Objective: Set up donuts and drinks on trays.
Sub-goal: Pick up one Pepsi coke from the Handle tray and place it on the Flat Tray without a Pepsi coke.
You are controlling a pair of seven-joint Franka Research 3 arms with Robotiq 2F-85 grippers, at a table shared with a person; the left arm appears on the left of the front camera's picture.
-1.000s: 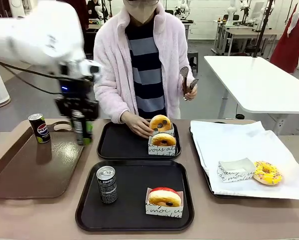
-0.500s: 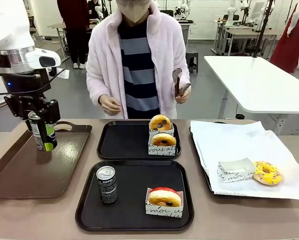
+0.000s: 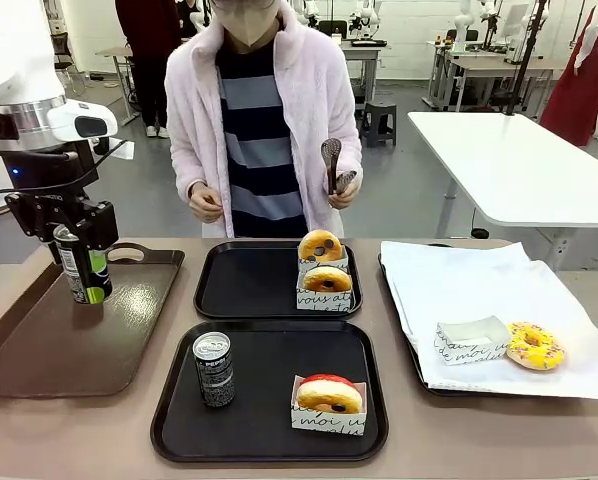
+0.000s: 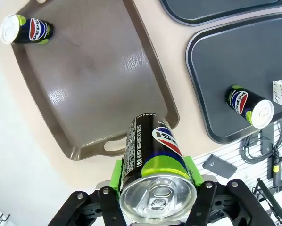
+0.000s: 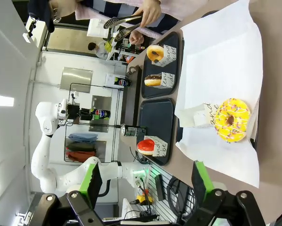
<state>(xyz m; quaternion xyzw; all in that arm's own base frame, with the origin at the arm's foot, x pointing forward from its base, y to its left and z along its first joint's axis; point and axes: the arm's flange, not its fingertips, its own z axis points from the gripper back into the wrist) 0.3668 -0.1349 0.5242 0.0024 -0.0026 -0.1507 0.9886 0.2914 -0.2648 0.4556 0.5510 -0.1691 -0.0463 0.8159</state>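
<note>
**Operator:** Which containers sit on the table [image 3: 69,430], and what does each hold?

**Technician:** The brown tray [image 3: 69,350], at the robot's left, carries one standing can, the corner can [image 4: 25,29]. The paper-lined tray [image 3: 426,388], at the right, carries a yellow donut [image 3: 534,345] with an empty sleeve [image 3: 471,340] just beside it. The near black tray [image 3: 269,425] holds the near can [image 3: 214,368] at its left and a red-iced donut [image 3: 329,395], sleeved, at its right. The far black tray [image 3: 244,285] holds two sleeved donuts [image 3: 321,245] at its right side, one behind the other.

**Operator:** What is the state of each gripper?

**Technician:** The left gripper [image 4: 153,172] is clamped on the held can [image 4: 153,155], with a green pad on either side. The can hangs upright over the brown tray, clear of its surface. The right gripper [image 5: 145,169] has its fingers spread wide with nothing between them.

**Operator:** What is hidden or cut off?

**Technician:** In the front view, the left gripper's fingers cover the held can's upper part. The picture edge cuts the brown tray's left corner and the paper-lined tray's right end. The sleeve lettering is only partly legible.

**Operator:** Where is there open room?

**Technician:** The brown tray's middle is bare. So are the far black tray's left half and the strip between the near can and the red-iced donut. The person's hands, one holding tongs [image 3: 332,170], are beyond the table's far edge.
</note>
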